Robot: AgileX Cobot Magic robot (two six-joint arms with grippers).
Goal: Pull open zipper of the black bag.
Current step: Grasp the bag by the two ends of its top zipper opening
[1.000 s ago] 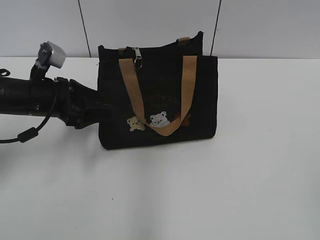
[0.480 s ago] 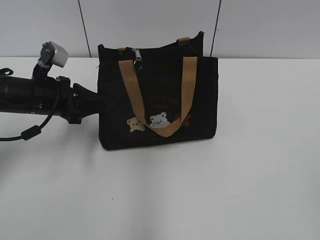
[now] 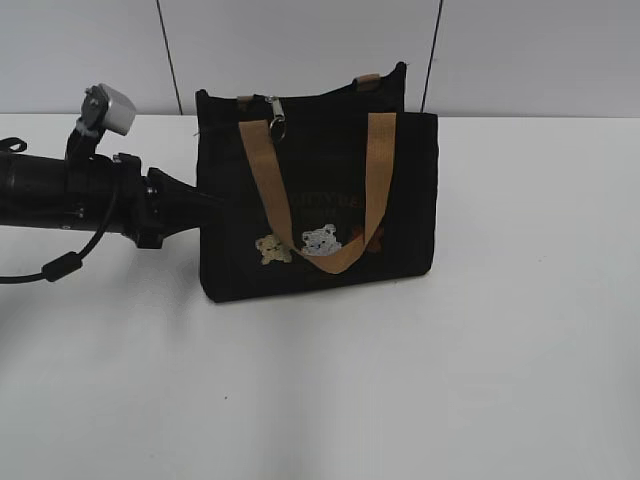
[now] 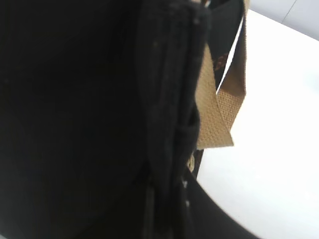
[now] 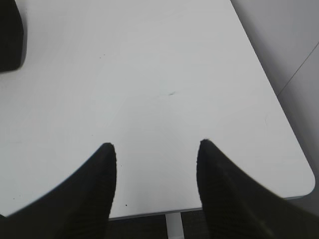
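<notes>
Exterior view: the white surface (image 3: 420, 380) fills the lower two thirds of the frame, with a pale panelled wall behind it along the top. The black bag (image 3: 318, 200) stands upright on the surface just left of the frame's middle, its front facing the camera. One tan webbing handle hangs down the front in a loop, and small bear patches (image 3: 320, 240) in cream, white and brown sit near the loop's bottom, under faint lettering. The left arm (image 3: 70, 190) lies level across the left of the frame, a grey-white camera block (image 3: 108, 108) perched on it, and a cable (image 3: 60, 268) drooping beneath. Its left end effector (image 3: 198, 200) meets the bag's left edge about halfway up, with its black tips pressed together on the bag's side fabric. The zipper (image 3: 275, 112), a small silver pull tab with a ring, hangs at the bag's top edge toward the upper left of the bag, just beside the handle's left end and well above the end effector.

Left wrist view: black bag fabric fills most of the frame, a folded side seam running down the middle, with a tan handle strap to its right and white surface at the right edge. The tips themselves are hard to make out against the dark cloth.

Right wrist view: the right end effector (image 5: 157, 169) hovers over bare white surface near its corner, its two dark fingers (image 5: 94, 184) spread apart with nothing between them.
</notes>
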